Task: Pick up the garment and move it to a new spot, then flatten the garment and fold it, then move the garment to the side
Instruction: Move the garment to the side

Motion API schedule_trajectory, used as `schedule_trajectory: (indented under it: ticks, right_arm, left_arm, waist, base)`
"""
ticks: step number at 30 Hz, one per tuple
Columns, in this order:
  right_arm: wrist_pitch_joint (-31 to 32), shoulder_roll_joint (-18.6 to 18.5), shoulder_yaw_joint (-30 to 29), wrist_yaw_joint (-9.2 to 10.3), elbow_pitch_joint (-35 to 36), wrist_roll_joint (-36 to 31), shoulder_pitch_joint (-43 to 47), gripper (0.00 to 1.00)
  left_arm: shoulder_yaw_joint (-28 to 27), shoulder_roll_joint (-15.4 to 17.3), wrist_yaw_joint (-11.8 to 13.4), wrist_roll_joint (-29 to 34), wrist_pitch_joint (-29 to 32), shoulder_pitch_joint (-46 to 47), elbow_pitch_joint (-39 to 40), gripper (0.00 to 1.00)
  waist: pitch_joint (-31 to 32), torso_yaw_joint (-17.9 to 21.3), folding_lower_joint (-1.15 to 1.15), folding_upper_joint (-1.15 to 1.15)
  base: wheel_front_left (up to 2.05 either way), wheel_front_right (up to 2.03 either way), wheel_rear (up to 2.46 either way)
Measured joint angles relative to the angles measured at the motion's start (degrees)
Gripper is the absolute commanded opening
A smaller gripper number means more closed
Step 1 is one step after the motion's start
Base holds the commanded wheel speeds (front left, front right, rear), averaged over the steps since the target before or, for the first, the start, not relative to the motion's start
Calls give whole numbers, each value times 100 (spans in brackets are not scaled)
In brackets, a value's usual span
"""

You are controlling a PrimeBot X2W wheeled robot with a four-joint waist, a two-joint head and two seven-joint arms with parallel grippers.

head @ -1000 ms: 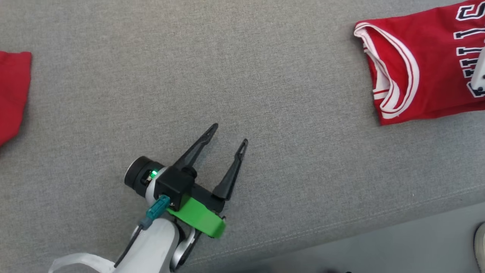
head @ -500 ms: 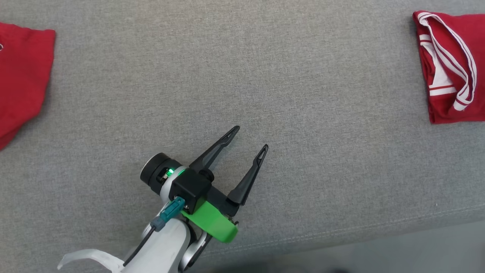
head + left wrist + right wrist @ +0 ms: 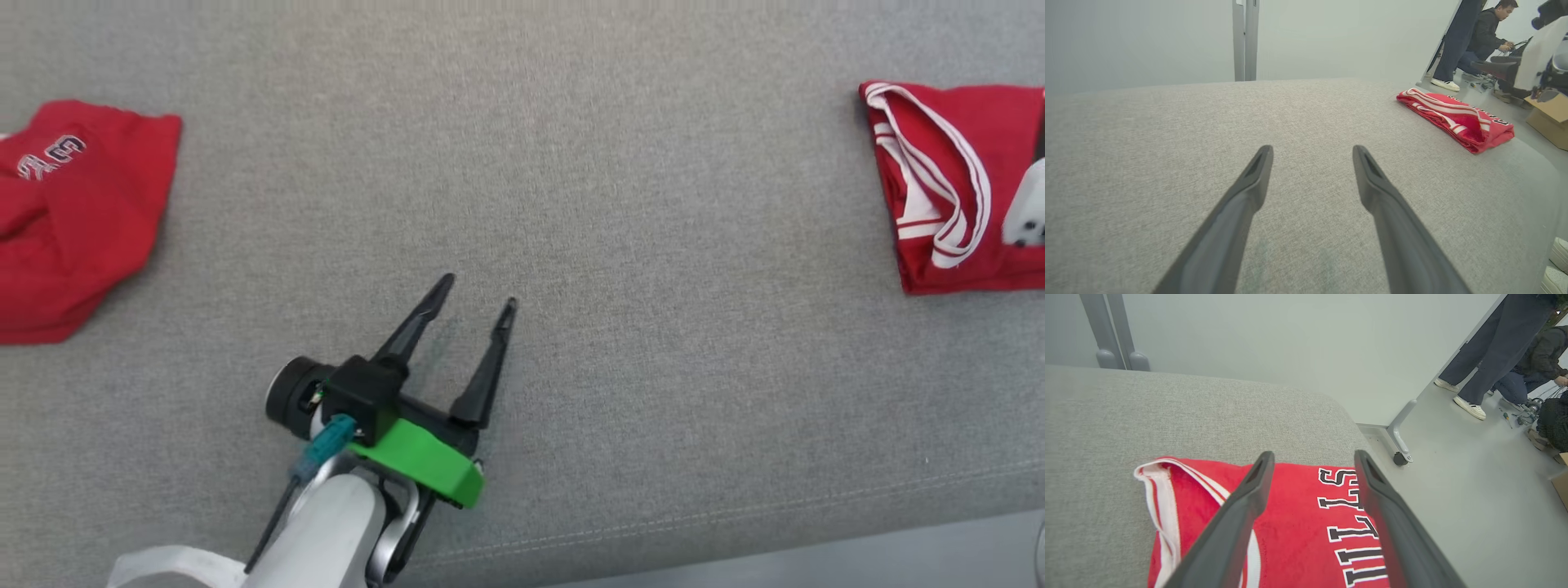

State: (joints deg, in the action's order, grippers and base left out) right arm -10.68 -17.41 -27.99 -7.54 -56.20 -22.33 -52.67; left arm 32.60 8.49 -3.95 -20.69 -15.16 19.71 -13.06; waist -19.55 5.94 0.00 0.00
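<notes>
Folded red jersey (image 3: 951, 273) lies at the right end of the grey upholstered surface (image 3: 653, 204).
Left end effector (image 3: 478, 292) is spread and empty over bare fabric. Right end effector (image 3: 1313, 457) is spread above the jersey. A crumpled red garment (image 3: 73, 237) lies far left.

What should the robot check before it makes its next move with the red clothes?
1. Left end effector open, empty, over bare cushion: ok.
2. Right end effector open, above the jersey: ok.
3. Jersey folded, on the cushion: ok.
4. Right end effector touching the jersey: cannot tell.
5. Shirt at left flattened: not ok, it lies rumpled.
6. People away from the arms: ok, they are off on the floor.
</notes>
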Motion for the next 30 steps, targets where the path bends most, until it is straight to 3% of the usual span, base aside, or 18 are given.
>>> schedule_trajectory:
  ticks: [10, 16, 26, 30]
  right_arm:
    - [-356, 309, 628, 1, 38, 903, 904, 100]
    - [-382, 487, 1106, 1, 333, 1341, 1516, 100]
    - [-250, 1004, 1604, 1, 1459, 2273, 2804, 100]
    - [-138, 1229, 1807, 1, 2047, 2521, 3284, 100]
  left_arm:
    - [-790, -109, 431, -396, -2, -428, -494, 100]
    - [-971, -89, 603, -500, 2, -627, -850, 100]
    - [-1379, 243, 895, -664, 51, -986, -1000, 100]
    - [-1585, 364, 883, -665, 36, -1114, -829, 100]
  waist:
    - [921, -178, 0, 0]
    - [1387, -352, 0, 0]
    - [2154, -791, 0, 0]
    - [2349, -923, 0, 0]
  base:
    - [0, 0, 0]
    - [0, 0, 0]
    - [0, 0, 0]
    - [0, 0, 0]
